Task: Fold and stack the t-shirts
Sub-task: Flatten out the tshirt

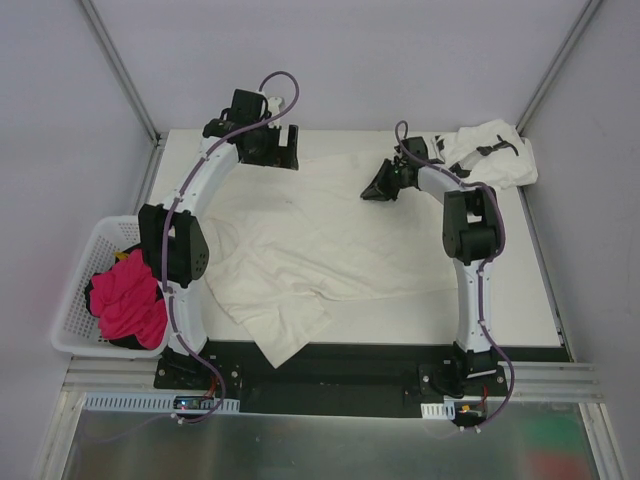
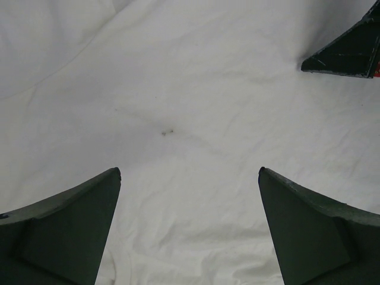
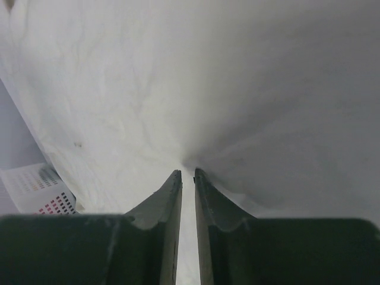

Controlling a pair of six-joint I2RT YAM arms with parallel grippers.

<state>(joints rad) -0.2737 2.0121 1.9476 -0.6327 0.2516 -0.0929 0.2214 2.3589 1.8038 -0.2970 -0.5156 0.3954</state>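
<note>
We find the large plain cream-white t-shirt [image 1: 320, 250] spread across the middle of the white table [image 1: 530, 300], creased. One corner of it hangs over the near edge of the table.

The left gripper [image 1: 268, 150] stands at the far-left edge of the cream-white t-shirt. In its wrist view this gripper [image 2: 190, 172] has its dark green fingers [image 2: 71, 225] spread wide, with bare cloth showing between them. The fingertips do not touch the cloth.

The right gripper [image 1: 383, 187] sits at the far edge of the same shirt, to the right of the left gripper. In its wrist view the right gripper [image 3: 186, 172] has its jaws drawn almost together. The cloth gathers into a fold at the tips, so we record it as pinching the shirt.

A white t-shirt with small black printed marks [image 1: 495, 150] lies crumpled beyond the far-right corner of the cream-white shirt, apart from it.

A white plastic lattice basket [image 1: 85, 300] stands left of the cream-white shirt and holds a bright pink cloth [image 1: 130, 295].
</note>
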